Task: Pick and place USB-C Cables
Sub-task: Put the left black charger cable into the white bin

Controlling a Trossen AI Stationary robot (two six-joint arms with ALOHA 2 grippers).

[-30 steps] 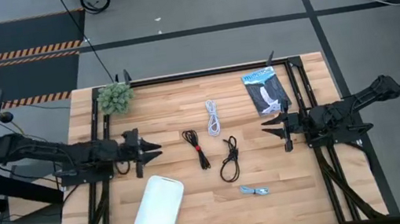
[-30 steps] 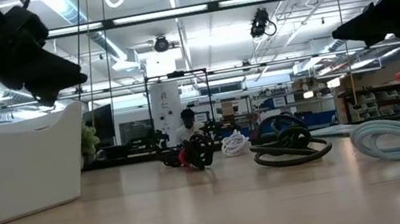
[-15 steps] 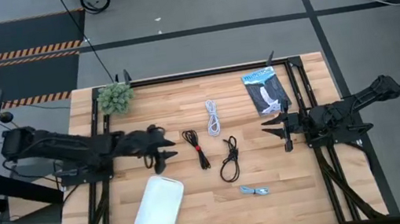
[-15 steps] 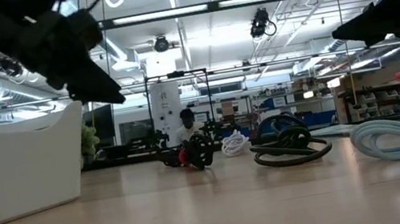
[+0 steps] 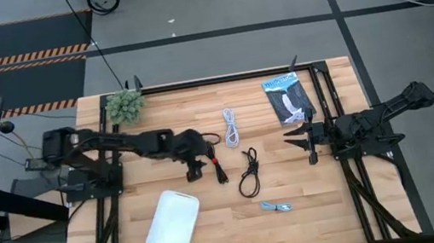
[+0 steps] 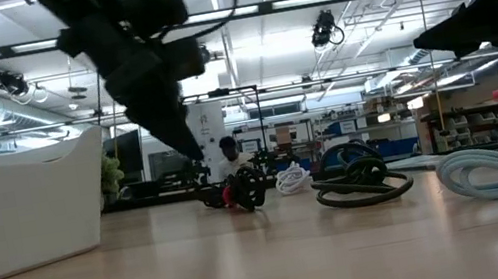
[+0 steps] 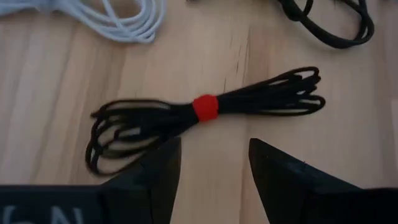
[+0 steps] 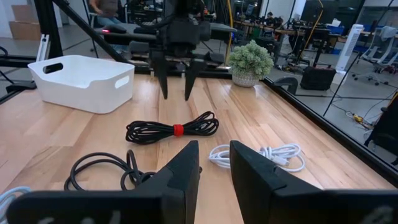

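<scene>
Four cables lie on the table's middle: a black one with a red tie point(image 5: 213, 161), a white one point(image 5: 231, 125), a plain black one point(image 5: 249, 173) and a short silvery-grey one point(image 5: 276, 207). My left gripper point(image 5: 195, 168) is open, fingers pointing down, hovering just left of the red-tied cable point(image 7: 205, 107), which lies past its fingertips point(image 7: 214, 152). The right wrist view shows that gripper point(image 8: 176, 87) above the table behind the cable point(image 8: 174, 129). My right gripper point(image 5: 295, 138) waits open near the table's right side.
A white tray point(image 5: 173, 223) sits near the table's near-left part. A black-and-blue packet point(image 5: 288, 98) lies at the far right, and a small green plant point(image 5: 125, 106) stands at the far left corner. Dark frame rails run along both sides.
My left arm has reached from the table's left side toward the middle, ending beside the red-tied cable. Its gripper has tipped from level to pointing down and has come lower. The right arm and the cables have kept still.
</scene>
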